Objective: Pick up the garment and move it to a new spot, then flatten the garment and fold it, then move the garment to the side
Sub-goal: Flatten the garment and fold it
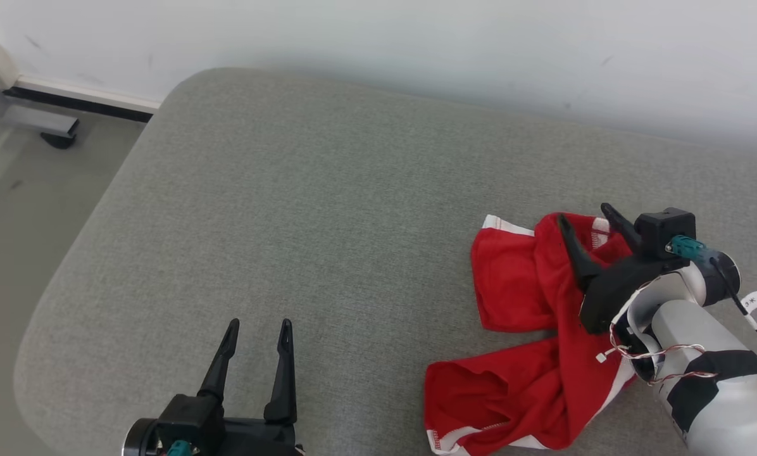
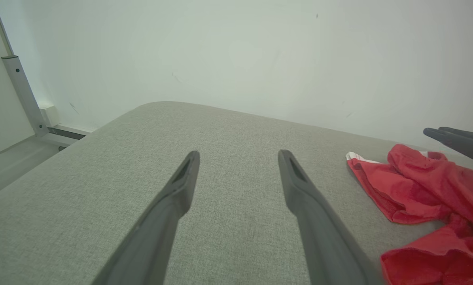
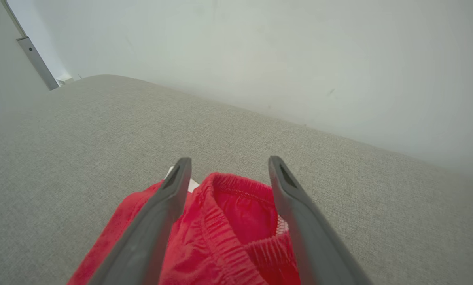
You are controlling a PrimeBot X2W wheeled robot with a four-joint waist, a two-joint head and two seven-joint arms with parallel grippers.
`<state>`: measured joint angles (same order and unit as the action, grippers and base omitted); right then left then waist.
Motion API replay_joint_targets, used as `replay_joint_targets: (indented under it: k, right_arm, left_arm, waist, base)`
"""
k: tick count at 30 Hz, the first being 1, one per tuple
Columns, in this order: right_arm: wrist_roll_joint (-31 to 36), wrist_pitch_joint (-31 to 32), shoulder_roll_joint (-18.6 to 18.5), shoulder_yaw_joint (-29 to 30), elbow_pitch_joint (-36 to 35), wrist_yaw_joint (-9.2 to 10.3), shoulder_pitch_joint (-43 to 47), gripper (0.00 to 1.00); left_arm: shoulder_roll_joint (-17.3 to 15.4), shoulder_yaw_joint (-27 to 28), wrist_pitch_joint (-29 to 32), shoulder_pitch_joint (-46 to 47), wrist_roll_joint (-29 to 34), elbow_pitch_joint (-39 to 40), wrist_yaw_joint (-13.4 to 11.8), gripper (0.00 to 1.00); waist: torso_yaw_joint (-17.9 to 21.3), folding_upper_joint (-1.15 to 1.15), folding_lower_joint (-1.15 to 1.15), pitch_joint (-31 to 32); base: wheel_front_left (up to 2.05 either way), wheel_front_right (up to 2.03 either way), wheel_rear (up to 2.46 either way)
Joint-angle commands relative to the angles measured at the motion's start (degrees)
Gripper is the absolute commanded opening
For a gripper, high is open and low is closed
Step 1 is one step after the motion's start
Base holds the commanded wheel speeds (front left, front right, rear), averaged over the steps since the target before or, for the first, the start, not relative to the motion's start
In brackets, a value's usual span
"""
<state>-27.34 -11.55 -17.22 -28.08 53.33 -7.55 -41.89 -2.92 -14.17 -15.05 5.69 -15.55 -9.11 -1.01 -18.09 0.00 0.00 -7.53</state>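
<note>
Right gripper [image 1: 584,214] gapes empty, red shorts [image 1: 511,278] crumpled right beneath it, waistband [image 3: 236,186] between its fingers [image 3: 161,213]. Left gripper [image 1: 258,326], likewise spread, hovers well aside. To flatten, I'd pinch both waistband corners and pull apart.

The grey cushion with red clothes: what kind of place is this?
Probably a plain indoor room, maybe a test room: a grey padded surface against a bare white wall, with a metal frame beside it.

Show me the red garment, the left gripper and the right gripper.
red garment [image 1: 511,278], head view, on its spread upper panel.
left gripper [image 1: 259,324], head view, midway between its fingertips.
right gripper [image 1: 583,213], head view, midway between its fingertips.
</note>
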Motion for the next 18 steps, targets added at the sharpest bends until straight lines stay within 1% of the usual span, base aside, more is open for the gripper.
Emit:
replay_joint_targets:
  k: [1, 2, 4, 8, 13, 18]
  right_arm:
    - [-0.8, -1.2, -0.6, -0.4, -0.2, 0.16, -0.5, 1.0]
    - [-2.0, -2.5, -1.1, -0.6, -1.4, 0.16, -0.4, 1.0]
    - [-2.5, -2.9, -1.4, -0.7, -2.3, 0.16, -0.1, 1.0]
    - [-3.2, -3.6, -3.2, 0.2, -7.6, 0.16, 2.0, 1.0]
    - [-1.2, -3.6, -4.7, 6.2, -17.9, 0.16, 8.8, 1.0]
    - [1.9, -3.6, -4.2, 12.5, -27.2, 0.16, 17.8, 1.0]
  left_arm:
    - [0.0, 0.5, -0.2, -0.5, 0.9, -0.2, 0.2, 1.0]
    - [0.0, 1.3, -0.2, -0.9, 1.1, -0.2, 0.3, 1.0]
    - [0.0, 1.6, -0.2, -1.1, 1.2, -0.1, 0.4, 1.0]
    - [0.0, 3.4, -0.2, -2.3, 2.3, 0.1, 0.9, 1.0]
    - [0.0, 5.5, -0.2, -3.6, 3.5, 0.5, 1.5, 1.0]
    - [0.0, 7.1, -0.2, -4.8, 4.4, 0.8, 1.9, 1.0]
  waist:
    - [1.8, 0.0, 0.0, 1.1]
    - [3.0, 0.0, 0.0, 1.8]
    - [3.7, 0.0, 0.0, 2.1]
    - [6.7, 0.0, 0.0, 3.5]
    - [10.3, 0.0, 0.0, 4.9]
    - [13.2, 0.0, 0.0, 5.7]
  base:
    - [0.0, 0.0, 0.0]
    - [0.0, 0.0, 0.0]
    - [0.0, 0.0, 0.0]
    - [0.0, 0.0, 0.0]
    - [0.0, 0.0, 0.0]
    - [0.0, 0.0, 0.0]
